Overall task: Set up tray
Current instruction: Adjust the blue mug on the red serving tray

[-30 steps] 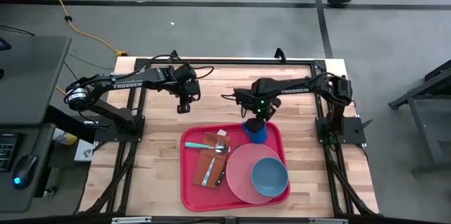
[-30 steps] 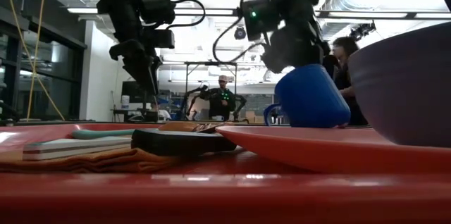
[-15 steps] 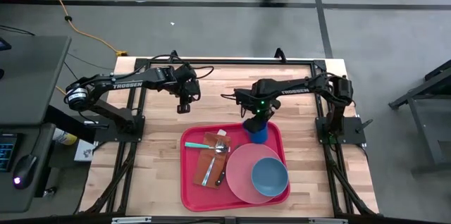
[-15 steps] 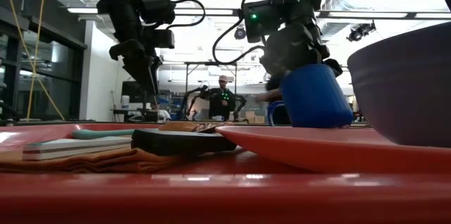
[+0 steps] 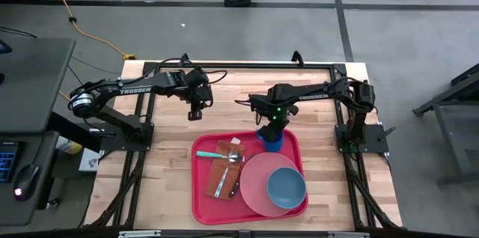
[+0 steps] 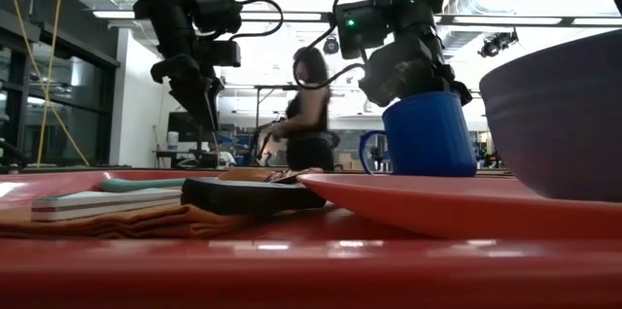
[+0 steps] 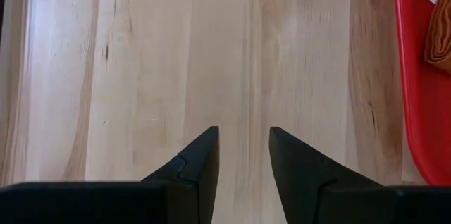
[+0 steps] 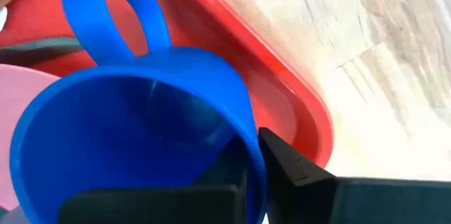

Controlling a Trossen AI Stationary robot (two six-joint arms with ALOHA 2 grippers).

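The red tray (image 5: 200, 202) lies on the wooden table, near its front edge. A blue mug (image 5: 274, 143) is in the tray's far right corner, upright in the low view (image 6: 428, 139), its handle (image 8: 134, 13) toward the tray's middle. My right gripper (image 5: 271, 129) comes down on it and is shut on its rim. Whether the mug's base rests on the tray is hidden by the pink plate. My left gripper (image 5: 195, 114) hangs open above bare table (image 7: 243, 155), beyond the tray's far left corner. My right gripper pinches the mug's rim (image 8: 251, 146) on the side away from the handle, one finger inside the mug and one finger (image 8: 299, 171) outside its wall. The fingers come steeply from above. The mug stands upright under them (image 6: 428, 139).
On the tray lie a pink plate (image 5: 254, 182) bearing a blue bowl (image 5: 287, 187) and a brown napkin (image 5: 217, 172) with cutlery (image 5: 224, 178). Bare table lies left of the tray and along the far edge. A person (image 6: 309, 115) passes beyond the table.
My right gripper has shut on the mug's rim while staying in place. The mug, tilted a second ago, now stands upright. A person has walked across the room behind the table.
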